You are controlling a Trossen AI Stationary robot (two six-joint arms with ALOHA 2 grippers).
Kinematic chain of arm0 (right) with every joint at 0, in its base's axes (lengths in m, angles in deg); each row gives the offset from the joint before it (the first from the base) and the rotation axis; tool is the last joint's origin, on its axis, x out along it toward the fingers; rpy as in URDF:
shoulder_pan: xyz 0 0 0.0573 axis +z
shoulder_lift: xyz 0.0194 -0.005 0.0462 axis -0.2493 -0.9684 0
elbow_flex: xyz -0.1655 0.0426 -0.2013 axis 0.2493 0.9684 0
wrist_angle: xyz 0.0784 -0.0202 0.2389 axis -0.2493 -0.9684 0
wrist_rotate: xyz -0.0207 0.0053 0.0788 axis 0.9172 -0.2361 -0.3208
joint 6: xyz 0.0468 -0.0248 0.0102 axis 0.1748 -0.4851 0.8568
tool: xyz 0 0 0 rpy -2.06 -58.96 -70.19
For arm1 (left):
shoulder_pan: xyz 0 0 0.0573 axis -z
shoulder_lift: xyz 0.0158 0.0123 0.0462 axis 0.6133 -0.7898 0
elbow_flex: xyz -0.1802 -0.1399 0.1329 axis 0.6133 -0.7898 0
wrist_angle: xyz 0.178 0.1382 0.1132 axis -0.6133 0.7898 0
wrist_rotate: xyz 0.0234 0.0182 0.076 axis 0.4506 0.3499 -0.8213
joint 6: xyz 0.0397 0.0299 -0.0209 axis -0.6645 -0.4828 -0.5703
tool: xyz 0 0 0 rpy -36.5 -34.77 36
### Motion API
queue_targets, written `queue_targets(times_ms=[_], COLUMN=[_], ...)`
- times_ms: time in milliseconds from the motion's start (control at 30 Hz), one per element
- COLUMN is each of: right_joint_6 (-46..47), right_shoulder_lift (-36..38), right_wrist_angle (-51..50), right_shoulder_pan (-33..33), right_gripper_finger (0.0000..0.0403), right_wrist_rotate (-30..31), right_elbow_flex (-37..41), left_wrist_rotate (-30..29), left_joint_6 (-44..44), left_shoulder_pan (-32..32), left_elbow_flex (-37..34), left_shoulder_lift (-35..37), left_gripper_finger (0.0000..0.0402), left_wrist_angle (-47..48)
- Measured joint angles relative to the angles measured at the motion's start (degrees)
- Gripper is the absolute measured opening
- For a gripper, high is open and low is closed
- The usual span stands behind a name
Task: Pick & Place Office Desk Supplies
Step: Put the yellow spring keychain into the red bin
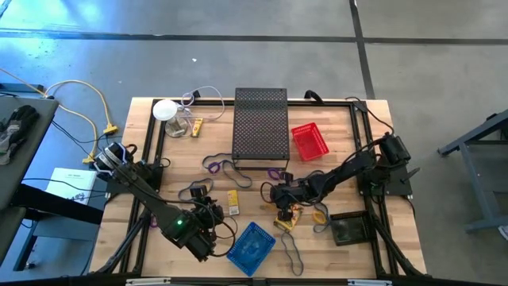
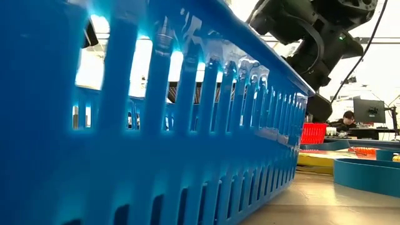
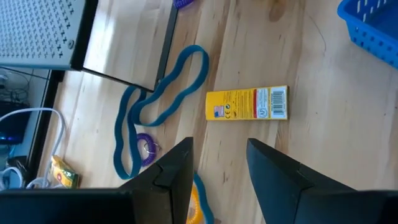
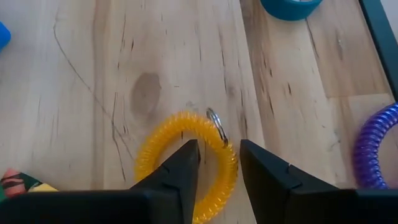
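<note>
Right now my right claw (image 4: 219, 163) hangs low over the wooden table (image 4: 155, 56), fingers a little apart. The yellow coil band (image 4: 186, 158) lies flat just under them; one side of its ring sits in the gap, but I am not pinching it. A purple coil band (image 4: 376, 149) lies near. My left claw (image 3: 219, 165) is apart too, holding nothing, and the yellow packet (image 3: 247, 103) lies just past its tips, beside a blue loop (image 3: 158, 106).

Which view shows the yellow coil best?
The right wrist view: the yellow coil lies large on the wood, between the open right gripper fingers. The high view shows only something small and yellow under that gripper; the low view does not show it.
</note>
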Motion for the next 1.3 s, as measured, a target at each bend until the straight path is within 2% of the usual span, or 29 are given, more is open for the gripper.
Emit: queue_targets(times_ms=[233,433,600,733,967,1167,1300], right_joint_6=[-3.10,-4.77,-4.12,-2.63,5.94,12.46,19.87], right_shoulder_lift=[-0.08,3.12,10.58,16.87,28.71,35.49,37.35], right_wrist_angle=[0.01,-2.27,-7.15,-13.12,-28.04,-35.54,-39.74], right_shoulder_pan=[0.52,2.56,5.37,8.09,11.02,8.28,2.00], right_gripper_finger=[0.0017,0.0016,0.0011,0.0011,0.0010,0.0010,0.0010], right_wrist_rotate=[0.48,4.62,9.81,16.61,29.34,39.36,40.39], right_elbow_flex=[0.01,0.40,0.32,0.32,0.32,0.28,0.27], left_wrist_rotate=[-0.78,-0.74,-0.74,-0.72,-0.99,-6.13,-7.41], left_joint_6=[-0.06,-0.42,-0.44,-0.56,-3.79,-6.58,-6.55], left_shoulder_pan=[0.15,0.15,0.15,0.15,0.04,0.04,0.04], left_elbow_flex=[-0.50,-0.98,-0.98,-0.98,-0.98,-0.98,-0.98], left_shoulder_lift=[0.00,0.00,0.00,0.00,0.00,0.00,0.00], left_gripper_finger=[0.0140,0.0140,0.0140,0.0140,0.0140,0.0140,0.0140], left_wrist_angle=[-0.35,-0.39,-0.43,-0.59,-1.51,-2.07,-2.05])
